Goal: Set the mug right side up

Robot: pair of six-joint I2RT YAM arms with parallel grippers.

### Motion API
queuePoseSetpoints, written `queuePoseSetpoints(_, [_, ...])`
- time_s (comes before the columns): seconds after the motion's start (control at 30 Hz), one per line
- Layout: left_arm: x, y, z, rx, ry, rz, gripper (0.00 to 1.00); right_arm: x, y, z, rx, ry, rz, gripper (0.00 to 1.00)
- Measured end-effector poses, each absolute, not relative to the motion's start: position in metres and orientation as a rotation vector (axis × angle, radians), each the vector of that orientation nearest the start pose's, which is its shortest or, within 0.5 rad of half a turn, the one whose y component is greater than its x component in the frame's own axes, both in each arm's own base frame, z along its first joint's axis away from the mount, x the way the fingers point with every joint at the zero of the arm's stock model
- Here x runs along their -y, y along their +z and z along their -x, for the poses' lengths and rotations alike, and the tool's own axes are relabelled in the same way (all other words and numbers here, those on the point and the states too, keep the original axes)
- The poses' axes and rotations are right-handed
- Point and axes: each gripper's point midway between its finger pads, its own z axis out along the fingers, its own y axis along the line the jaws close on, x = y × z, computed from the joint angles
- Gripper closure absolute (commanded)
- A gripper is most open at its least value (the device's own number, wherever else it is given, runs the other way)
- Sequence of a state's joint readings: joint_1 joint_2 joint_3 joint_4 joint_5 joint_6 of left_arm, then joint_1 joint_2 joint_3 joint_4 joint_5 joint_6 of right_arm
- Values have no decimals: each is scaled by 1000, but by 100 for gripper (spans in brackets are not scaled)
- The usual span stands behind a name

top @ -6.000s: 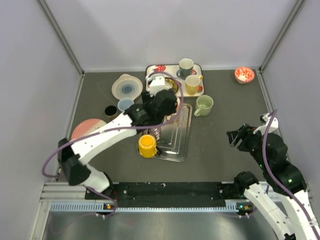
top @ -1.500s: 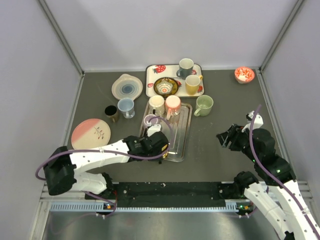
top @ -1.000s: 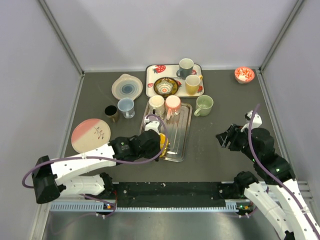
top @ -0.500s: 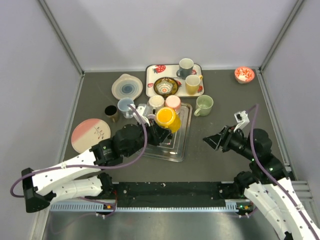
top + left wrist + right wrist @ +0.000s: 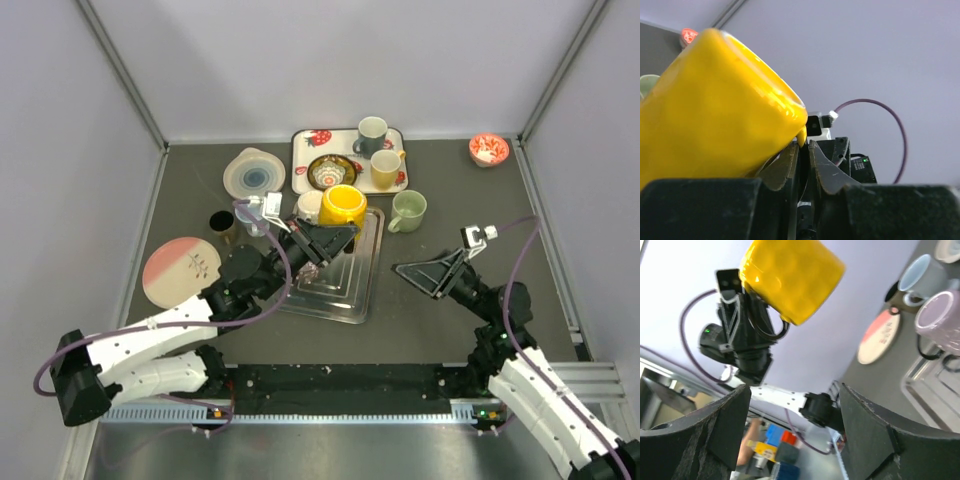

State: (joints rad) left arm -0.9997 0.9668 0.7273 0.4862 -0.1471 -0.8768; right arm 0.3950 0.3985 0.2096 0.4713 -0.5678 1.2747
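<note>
From the top view, the left arm reaches forward over the metal tray [image 5: 345,290] in the middle of the tabletop [image 5: 440,200]. The left tool [image 5: 322,238] holds the yellow mug [image 5: 343,205] in the air above the tray's far end, tilted and clear of the surface. The right tool [image 5: 418,278] hangs to the right of the tray, pointing at the mug with its fingers spread wide and nothing between them. Behind the mug, a strawberry-patterned tray [image 5: 312,139] carries a grey mug [image 5: 372,131], a tan mug [image 5: 385,168] and a patterned bowl [image 5: 326,172]. A green mug [image 5: 408,210] stands just right of the metal tray, and a small red bowl [image 5: 489,150] sits in the far right corner. To the left are a pale ringed plate [image 5: 254,173], a dark cup [image 5: 220,222] and a pink plate [image 5: 181,265].

From the left wrist, the yellow mug [image 5: 715,115] fills the left half of the frame, leaning with its base up and to the right. The left tool [image 5: 801,165] is nearly closed, its fingers [image 5: 826,172] pinching the mug's black handle.

From the right wrist, the right tool [image 5: 792,396] stands wide open and holds nothing. The yellow mug [image 5: 790,276] shows beyond it at the top, tilted, gripped from below by the left tool [image 5: 747,310]. At the right edge are a pink mug [image 5: 940,322] on the metal tray [image 5: 935,377], a blue cup [image 5: 915,271] and the pink plate [image 5: 880,337].
</note>
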Motion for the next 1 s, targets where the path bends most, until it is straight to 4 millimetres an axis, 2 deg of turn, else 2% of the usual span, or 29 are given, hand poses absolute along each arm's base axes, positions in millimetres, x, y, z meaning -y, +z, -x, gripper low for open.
queuePoseSetpoints(0.17, [330, 365, -191, -1486, -1557, 26, 100, -206, 292, -162, -1460, 1888, -164, 27])
queuePoseSetpoints(0.3, [331, 366, -187, -1485, -1571, 4, 100, -204, 304, -157, -1412, 1924, -151, 27])
queuePoseSetpoints(0.57, [331, 370, -189, -1466, -1580, -5, 100, -204, 314, -151, -1379, 1978, -136, 27])
queuePoseSetpoints(0.77, [341, 379, -193, -1398, -1626, -7, 100, -205, 325, -153, -1330, 2081, -175, 27])
queuePoseSetpoints(0.87, [353, 392, -193, -1334, -1685, -40, 100, -210, 322, -162, -1344, 2141, -237, 27])
queuePoseSetpoints(1.0, [370, 416, -190, -1230, -1776, -90, 100, -224, 306, -181, -1430, 2195, -383, 27])
